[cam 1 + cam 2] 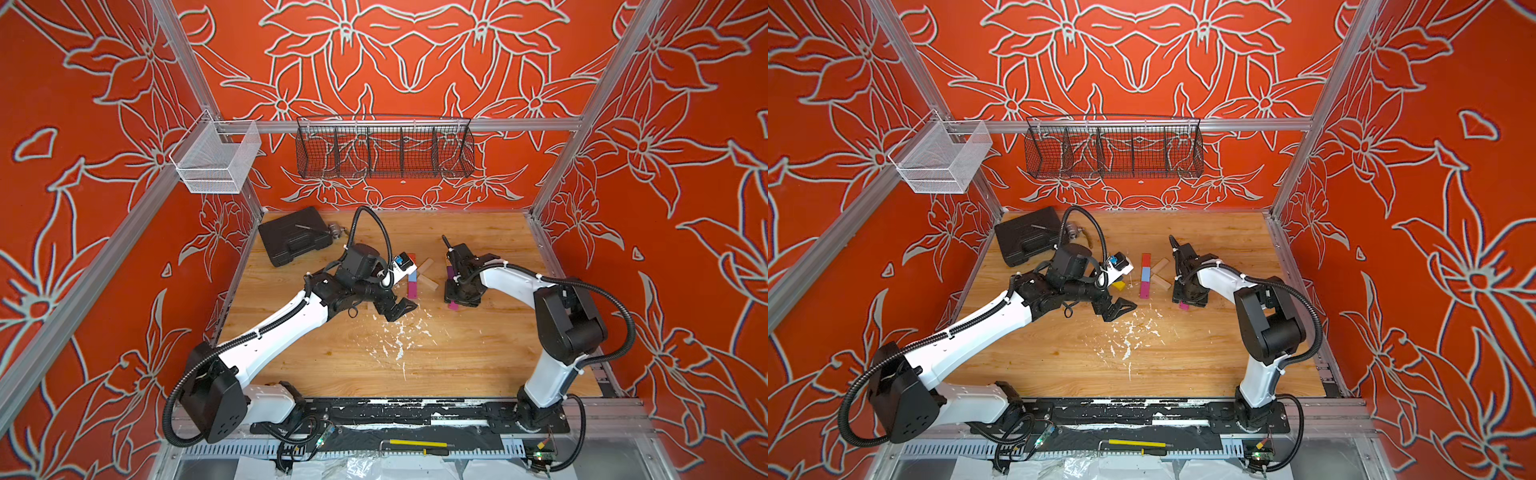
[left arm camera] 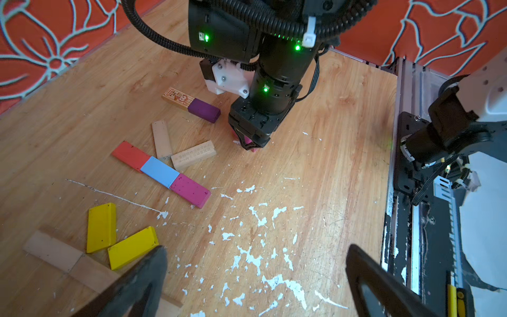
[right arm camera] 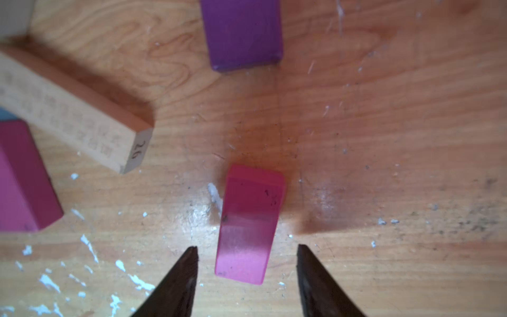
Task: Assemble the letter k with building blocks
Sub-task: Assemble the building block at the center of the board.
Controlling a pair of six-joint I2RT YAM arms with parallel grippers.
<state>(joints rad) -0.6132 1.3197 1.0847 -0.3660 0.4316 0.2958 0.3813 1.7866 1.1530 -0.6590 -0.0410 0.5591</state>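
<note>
Presently: left gripper [image 2: 256, 248], jaws spread wide, empty, above the table [image 2: 315, 170] near two yellow blocks [image 2: 101, 227]; right gripper [image 3: 247, 247], jaws apart, straddling a loose magenta block [image 3: 248, 219] lying flat on the table, touching neither side; red-blue-magenta row [image 2: 159, 171], two pale bars [image 2: 193, 155] angled against its blue middle; purple block [image 2: 204, 109] nearby.

Purple block [image 3: 242, 33] cut off at edge, printed pale block [image 3: 68, 109] blurred (lettering unreadable)

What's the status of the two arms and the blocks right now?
Left gripper open, empty. Right gripper open astride pink block, not touching. Purple block nearby, clear of it.
</note>
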